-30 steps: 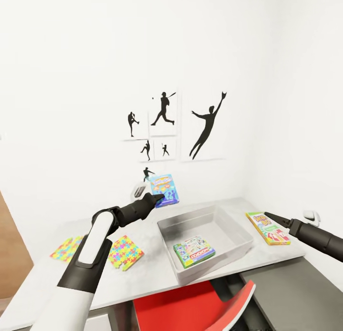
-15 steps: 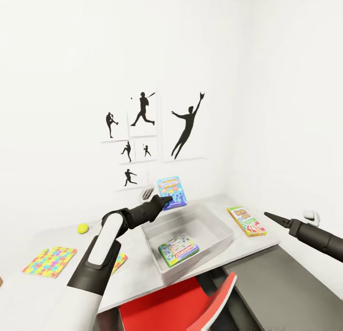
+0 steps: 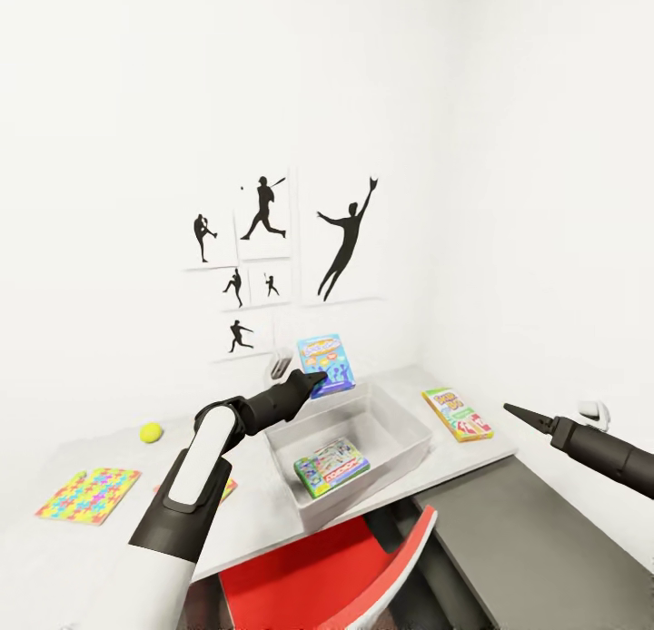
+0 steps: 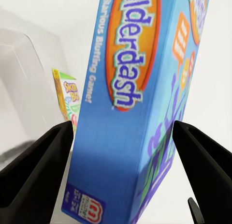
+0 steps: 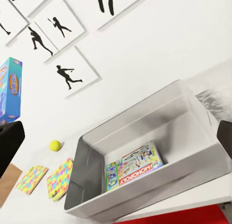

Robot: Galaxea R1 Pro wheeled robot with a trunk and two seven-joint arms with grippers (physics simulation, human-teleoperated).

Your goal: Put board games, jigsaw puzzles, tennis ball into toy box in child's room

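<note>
While the left gripper (image 3: 315,378) pinches the blue board game (image 3: 325,364) upright by its lower edge above the far rim of the toy box (image 3: 413,426), its fingers (image 4: 36,171) press the box's two faces in the left wrist view; the Monopoly game (image 3: 331,466) lies flat inside the toy box; the yellow-green-red game (image 3: 457,414) rests on the table (image 3: 263,507) just beside the box; two jigsaw puzzles (image 3: 89,495) and the tennis ball (image 3: 151,432) lie on the table's other side; the right gripper (image 3: 522,415) hangs off to the right over the dark desk section, fingers spread wide open, holding nothing.
</note>
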